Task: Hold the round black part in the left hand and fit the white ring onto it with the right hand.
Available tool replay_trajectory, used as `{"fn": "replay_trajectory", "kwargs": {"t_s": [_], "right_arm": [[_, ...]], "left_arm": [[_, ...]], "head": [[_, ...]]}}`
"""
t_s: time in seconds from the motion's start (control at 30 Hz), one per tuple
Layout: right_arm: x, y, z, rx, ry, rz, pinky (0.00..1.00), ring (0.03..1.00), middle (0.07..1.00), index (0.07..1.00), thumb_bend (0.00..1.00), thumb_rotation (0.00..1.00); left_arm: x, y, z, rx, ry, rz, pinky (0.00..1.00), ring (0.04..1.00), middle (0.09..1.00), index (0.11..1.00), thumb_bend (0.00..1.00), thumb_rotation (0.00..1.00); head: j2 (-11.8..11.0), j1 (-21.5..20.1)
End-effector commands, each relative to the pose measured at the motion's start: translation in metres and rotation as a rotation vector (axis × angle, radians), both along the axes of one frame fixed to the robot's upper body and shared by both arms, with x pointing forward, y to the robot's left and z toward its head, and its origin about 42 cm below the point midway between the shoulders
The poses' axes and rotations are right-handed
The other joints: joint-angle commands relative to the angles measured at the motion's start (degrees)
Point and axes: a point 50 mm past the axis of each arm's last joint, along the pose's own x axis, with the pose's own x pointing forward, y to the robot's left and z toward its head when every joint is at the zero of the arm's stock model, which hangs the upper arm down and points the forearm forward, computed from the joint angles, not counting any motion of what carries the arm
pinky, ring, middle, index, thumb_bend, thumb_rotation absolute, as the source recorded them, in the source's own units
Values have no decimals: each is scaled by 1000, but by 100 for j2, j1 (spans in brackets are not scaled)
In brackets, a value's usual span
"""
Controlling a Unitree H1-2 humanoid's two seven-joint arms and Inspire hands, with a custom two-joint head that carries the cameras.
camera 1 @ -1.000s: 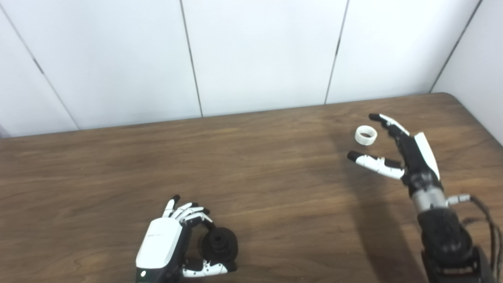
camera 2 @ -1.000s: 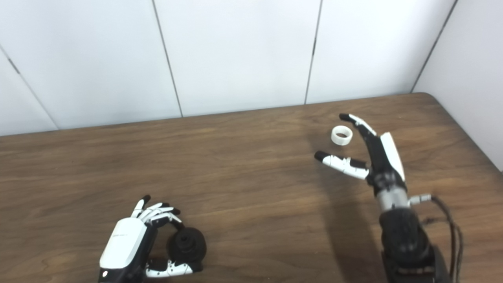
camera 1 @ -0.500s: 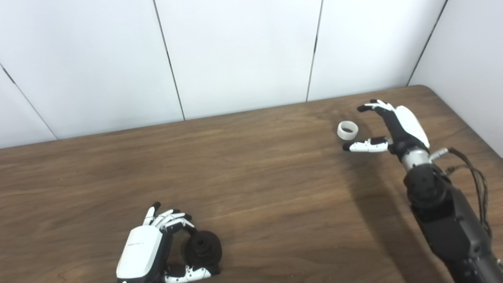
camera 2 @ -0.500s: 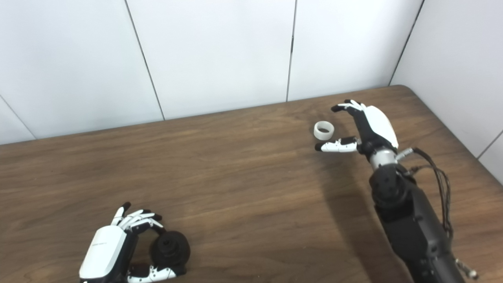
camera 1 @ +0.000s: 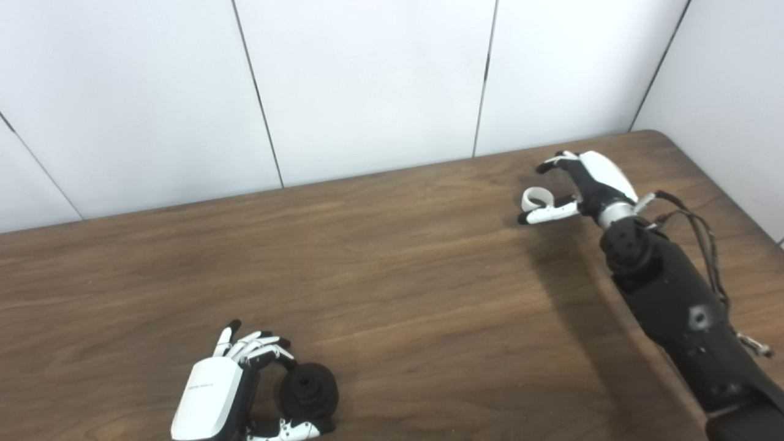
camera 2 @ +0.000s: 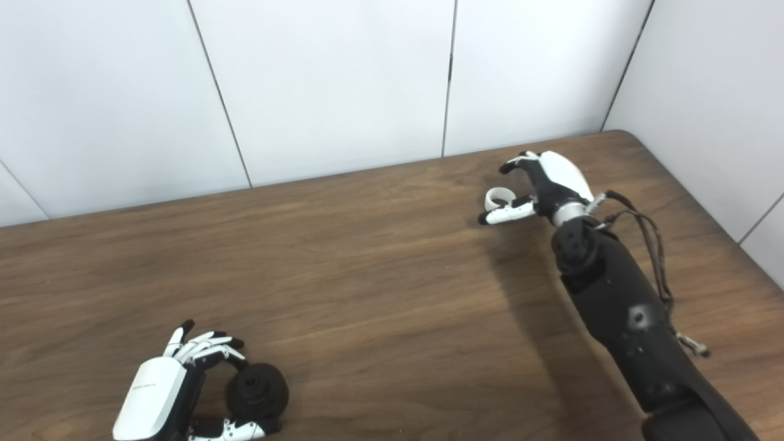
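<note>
The round black part sits at the table's near left, enclosed by my left hand, with the fingers curled onto its top and the thumb under its front. It also shows in the right eye view. The white ring lies on the table at the far right. My right hand arches over it, with fingers curved above and behind the ring and the thumb stretched along its near side. The fingers stand apart from the ring, which rests on the table.
The brown wooden table meets a white panelled wall at the back. Its rounded far right corner is close behind the right hand. Loose cables hang from the right forearm.
The camera has shifted. My right hand has reached forward to the ring and curled its fingers over it, thumb swung to its near side. The left hand still holds the black part.
</note>
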Motion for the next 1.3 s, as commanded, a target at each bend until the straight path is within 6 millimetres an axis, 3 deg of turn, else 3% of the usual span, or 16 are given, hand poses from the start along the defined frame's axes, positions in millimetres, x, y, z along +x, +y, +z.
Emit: {"fn": "replay_trajectory", "kwargs": {"t_s": [0.0, 0.4, 0.77, 1.0, 1.1, 1.2, 1.23, 1.27], "right_arm": [[15, -10, 39, -75, -73, 0, 992, 988, 946, 767, 846, 341], [29, -12, 32, -66, -32, -27, 983, 976, 923, 721, 854, 298], [26, -19, 33, -62, -13, -50, 974, 980, 919, 709, 827, 311], [23, -20, 32, -35, -24, -54, 946, 988, 917, 675, 824, 273], [22, -21, 31, -49, -26, -43, 880, 978, 897, 657, 826, 254], [22, -19, 30, -53, -23, -40, 891, 980, 902, 622, 817, 238], [21, -18, 30, -49, -27, -40, 884, 974, 888, 557, 674, 194], [21, -18, 30, -46, -36, -41, 881, 962, 866, 523, 601, 169]], "left_arm": [[-4, 7, -6, 33, 31, 5, 996, 829, 734, 484, 522, 45], [-8, 4, -2, 55, 36, 3, 981, 829, 736, 484, 522, 47], [-9, 5, 0, 46, 37, 1, 991, 834, 740, 484, 522, 46], [-9, 5, 0, 46, 31, 1, 987, 831, 739, 484, 522, 46], [-9, 5, -1, 42, 26, -2, 989, 829, 736, 483, 522, 46], [-9, 5, 0, 42, 26, -2, 989, 829, 737, 483, 522, 46], [-9, 5, 0, 42, 24, -2, 989, 828, 736, 483, 522, 46], [-9, 5, 0, 41, 22, -2, 990, 828, 737, 483, 522, 46]], "head": [[9, 24], [38, 50], [61, 18], [65, 10], [79, 9], [83, 22], [83, 22], [88, 22]]}}
